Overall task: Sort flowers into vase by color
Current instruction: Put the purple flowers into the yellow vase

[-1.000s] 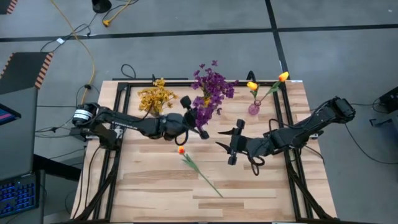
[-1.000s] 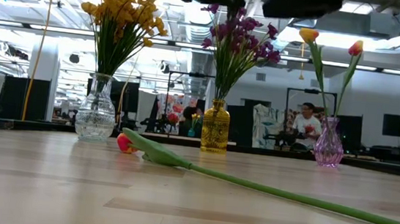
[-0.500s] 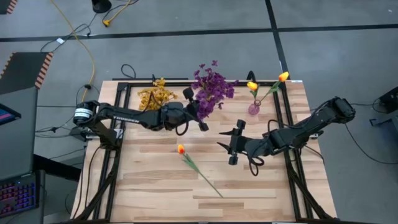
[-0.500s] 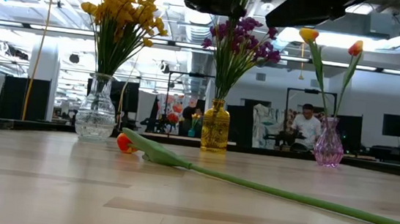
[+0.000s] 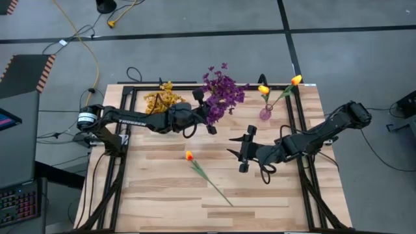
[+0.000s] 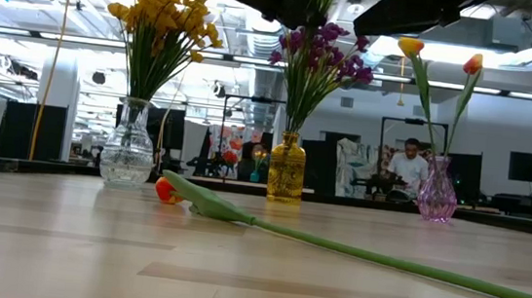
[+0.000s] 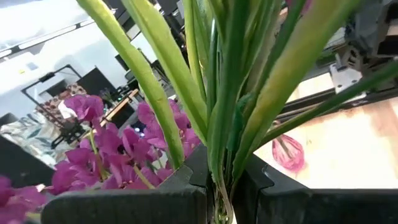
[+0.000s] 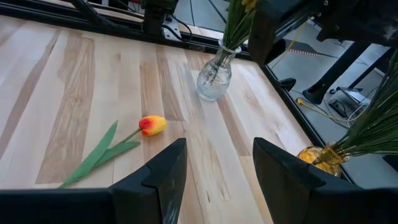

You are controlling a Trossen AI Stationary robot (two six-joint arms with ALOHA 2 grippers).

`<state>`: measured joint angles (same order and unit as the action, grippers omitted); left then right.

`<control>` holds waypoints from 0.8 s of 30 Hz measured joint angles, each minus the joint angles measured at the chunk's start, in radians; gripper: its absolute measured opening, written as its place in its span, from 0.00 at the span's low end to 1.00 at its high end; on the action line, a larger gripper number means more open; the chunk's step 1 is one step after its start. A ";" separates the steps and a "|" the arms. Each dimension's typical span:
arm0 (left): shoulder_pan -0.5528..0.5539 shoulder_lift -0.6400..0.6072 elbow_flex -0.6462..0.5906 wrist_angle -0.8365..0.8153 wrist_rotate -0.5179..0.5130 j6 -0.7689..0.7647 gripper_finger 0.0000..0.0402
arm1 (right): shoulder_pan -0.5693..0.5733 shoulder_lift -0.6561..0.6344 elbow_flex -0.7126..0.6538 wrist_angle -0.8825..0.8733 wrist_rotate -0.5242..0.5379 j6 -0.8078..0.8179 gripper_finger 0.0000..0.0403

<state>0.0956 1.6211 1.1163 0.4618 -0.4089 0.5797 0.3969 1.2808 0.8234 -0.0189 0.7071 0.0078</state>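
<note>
Left pincer (image 5: 207,116) clenched on a bunch of green stems (image 7: 219,134), purple flowers (image 5: 222,94) right at and just beyond its tip. In the left wrist view the stems are pinched between the two dark fingers (image 7: 127,205), purple blossoms (image 7: 99,146) off to one side, pink vase (image 7: 288,152) farther off on the desk behind. Whether this bunch is already down in the amber vase (image 6: 287,169) can't be told from above; the low view shows purple blooms (image 6: 317,46) standing up out of that vase with dark arm parts across the top of the frame.

Right pincer (image 5: 238,153) released, jaws spread, nothing between them, hovering over bare desk (image 5: 162,195). The loose orange tulip (image 5: 189,156) lies flat on the desk just beside this pincer, toward the left-arm side, with its stem (image 5: 213,184) running away toward the front edge of the desk. Right wrist view: tulip head (image 8: 152,125) ahead of the open fingers (image 8: 160,177), not touching; clear glass vase (image 8: 214,78) beyond it.

Yellow bunch (image 5: 162,101) sits in the clear vase (image 6: 128,146), just beside the left arm's forearm. Two orange-yellow tulips (image 5: 279,88) stand in the pink vase (image 5: 265,114), beyond the right pincer near the far edge of the desk.

Person (image 6: 407,168) in the room behind.
</note>
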 joint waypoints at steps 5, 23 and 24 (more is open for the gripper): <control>0.020 0.000 -0.006 -0.003 0.035 -0.038 0.04 | 0.000 0.000 0.000 0.000 0.000 0.000 0.52; 0.047 0.000 -0.006 -0.027 0.034 -0.052 0.04 | 0.000 0.000 0.000 -0.005 0.000 0.001 0.52; 0.049 0.000 -0.006 -0.030 0.035 -0.053 0.04 | 0.000 0.000 0.000 -0.005 0.000 0.001 0.52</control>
<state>0.1442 1.6211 1.1099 0.4315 -0.3744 0.5271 0.3969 1.2808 0.8234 -0.0240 0.7071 0.0086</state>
